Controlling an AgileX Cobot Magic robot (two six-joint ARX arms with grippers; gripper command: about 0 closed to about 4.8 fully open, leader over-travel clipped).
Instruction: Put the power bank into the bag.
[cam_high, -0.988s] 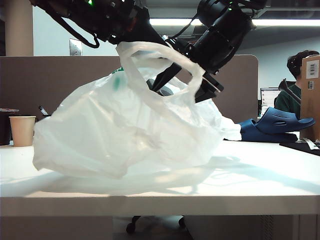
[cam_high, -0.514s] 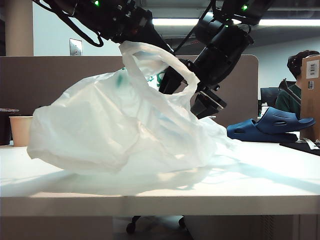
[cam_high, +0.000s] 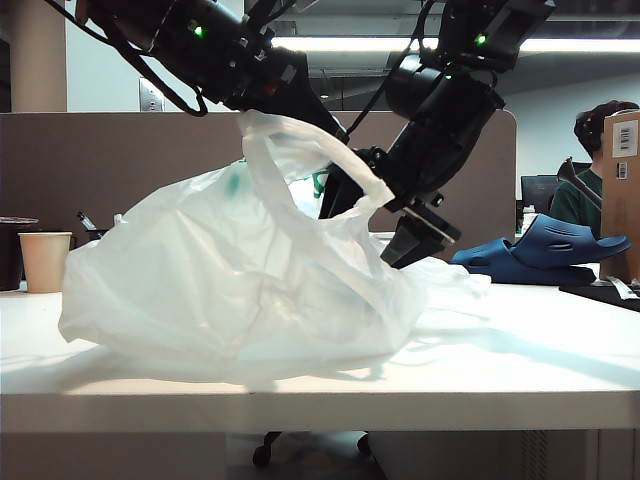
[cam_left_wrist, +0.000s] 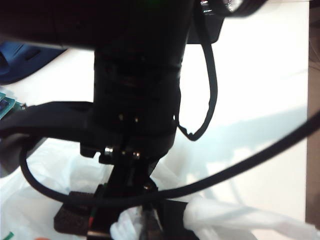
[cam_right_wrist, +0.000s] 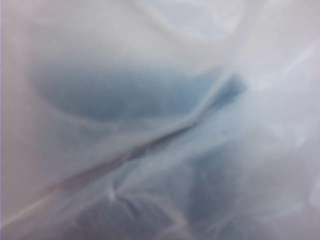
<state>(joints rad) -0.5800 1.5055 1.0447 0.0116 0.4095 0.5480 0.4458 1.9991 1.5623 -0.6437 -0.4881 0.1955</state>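
My left claw (cam_high: 262, 118) sits high above the table (cam_high: 520, 360), left of centre, pinched fully closed on a loop handle (cam_high: 300, 150) of the bag (cam_high: 230, 280), holding it lifted. In the left wrist view a twist of white plastic (cam_left_wrist: 235, 217) runs out from between my fingers (cam_left_wrist: 150, 220), and the wrist of my other arm fills the upper part of that view.

My right claw (cam_high: 385, 215) reaches down from the upper right into the bag's mouth, just right of the raised handle. Its jaws stand wide apart; one finger (cam_high: 415, 240) shows outside the plastic, the other shows through the loop of the handle. I cannot tell whether anything lies between them. The right wrist view shows only blurred white film (cam_right_wrist: 160, 120) close against the lens, with dark bluish shapes behind it.

The bag rests on the table, slumped leftward. The power bank shows in no view.

Blue sandals (cam_high: 540, 250) lie far right; a paper cup (cam_high: 45, 260) stands far left.
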